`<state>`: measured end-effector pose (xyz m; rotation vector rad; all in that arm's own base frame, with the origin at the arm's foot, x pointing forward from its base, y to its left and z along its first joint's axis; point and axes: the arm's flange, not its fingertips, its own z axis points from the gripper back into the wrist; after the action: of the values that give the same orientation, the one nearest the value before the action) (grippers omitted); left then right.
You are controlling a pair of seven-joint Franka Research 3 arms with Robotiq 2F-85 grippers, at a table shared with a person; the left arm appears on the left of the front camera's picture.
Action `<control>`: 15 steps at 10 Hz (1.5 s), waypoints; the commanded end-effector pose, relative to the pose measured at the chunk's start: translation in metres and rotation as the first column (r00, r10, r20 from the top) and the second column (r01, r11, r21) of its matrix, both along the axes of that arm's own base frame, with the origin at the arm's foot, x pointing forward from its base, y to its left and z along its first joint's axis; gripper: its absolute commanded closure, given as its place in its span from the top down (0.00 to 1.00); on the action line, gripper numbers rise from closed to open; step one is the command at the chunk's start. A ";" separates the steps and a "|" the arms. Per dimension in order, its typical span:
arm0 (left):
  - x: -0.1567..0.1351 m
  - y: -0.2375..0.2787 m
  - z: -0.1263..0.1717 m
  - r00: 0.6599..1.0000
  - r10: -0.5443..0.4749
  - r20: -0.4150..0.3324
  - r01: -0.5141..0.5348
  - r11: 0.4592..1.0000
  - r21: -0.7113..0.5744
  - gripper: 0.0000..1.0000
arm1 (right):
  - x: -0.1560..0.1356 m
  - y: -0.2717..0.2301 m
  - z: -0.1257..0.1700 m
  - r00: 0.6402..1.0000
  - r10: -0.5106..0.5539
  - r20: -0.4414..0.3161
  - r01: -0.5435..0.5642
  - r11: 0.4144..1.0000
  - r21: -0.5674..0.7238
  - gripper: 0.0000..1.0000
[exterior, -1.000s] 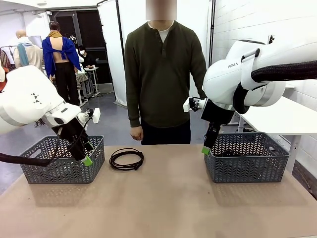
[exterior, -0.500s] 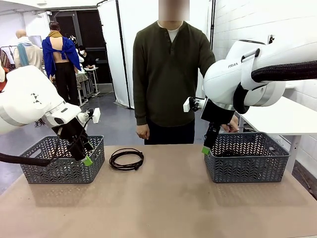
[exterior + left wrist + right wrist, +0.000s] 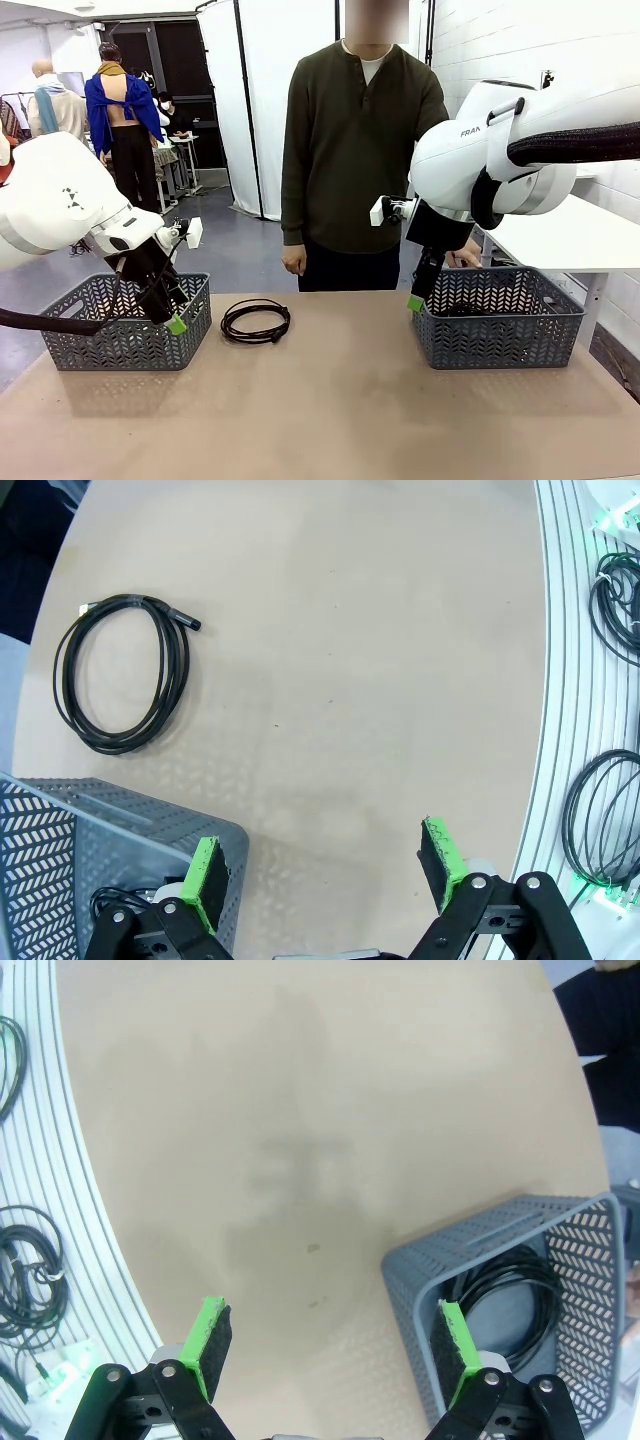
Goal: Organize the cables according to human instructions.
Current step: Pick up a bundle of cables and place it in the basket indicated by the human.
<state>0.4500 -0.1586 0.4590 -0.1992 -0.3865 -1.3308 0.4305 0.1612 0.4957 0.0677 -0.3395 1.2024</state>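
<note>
Both my tools, left tool (image 3: 325, 865) and right tool (image 3: 335, 1350), hang open and empty. One cable (image 3: 255, 321) lies on the table (image 3: 330, 410), at ten o'clock in my left wrist view.

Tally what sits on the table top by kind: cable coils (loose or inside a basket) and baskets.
Coiled black cables: 3, one loose on the table, one in the left basket, one in the right basket
Grey baskets: 2, left basket, right basket
Total: 5
</note>
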 end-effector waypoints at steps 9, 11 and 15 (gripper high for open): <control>0.000 0.000 0.001 1.000 0.002 0.001 -0.002 1.000 -0.001 1.00 | 0.035 0.045 0.008 0.981 0.195 0.012 -0.194 0.980 -0.038 1.00; 0.000 0.000 0.001 1.000 0.002 0.001 -0.002 1.000 -0.001 1.00 | 0.055 0.075 0.007 0.948 0.317 0.019 -0.314 0.945 -0.097 1.00; 0.000 0.000 0.001 1.000 0.002 0.001 -0.002 1.000 -0.001 1.00 | 0.092 0.136 -0.014 0.837 0.546 0.046 -0.526 0.824 -0.210 1.00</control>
<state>0.4502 -0.1588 0.4592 -0.1996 -0.3868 -1.3313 0.5088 0.2928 0.4832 -0.0418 -0.2926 1.7307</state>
